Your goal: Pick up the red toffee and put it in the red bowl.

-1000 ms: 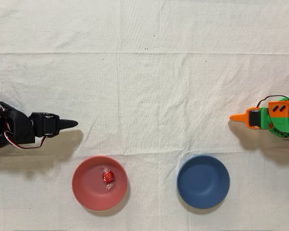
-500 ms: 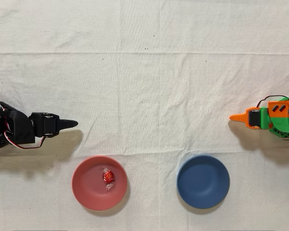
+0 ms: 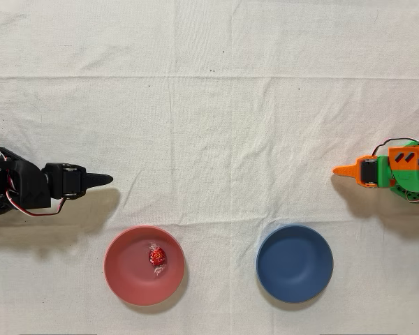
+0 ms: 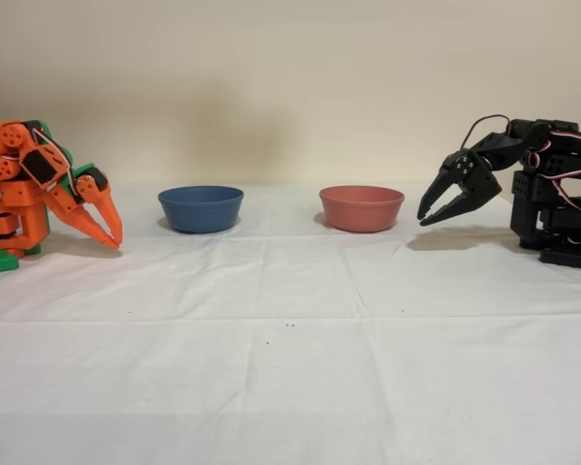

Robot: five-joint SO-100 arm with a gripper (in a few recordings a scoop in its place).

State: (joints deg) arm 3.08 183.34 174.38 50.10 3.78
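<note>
the tiny red foil-wrapped toffee (image 3: 157, 257) lies inside the shallow salmon-red bowl (image 3: 122, 269), nothing having moved lately, while the black arm's fingers (image 4: 436, 205) hang slightly spread and empty beside it, so the task looks done.

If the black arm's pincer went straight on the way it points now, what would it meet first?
Probably the cloth. In the fixed view the pincer tips down and forward, and overhead it points along a line passing beside the red bowl without crossing it. Depth is uncertain.
</note>
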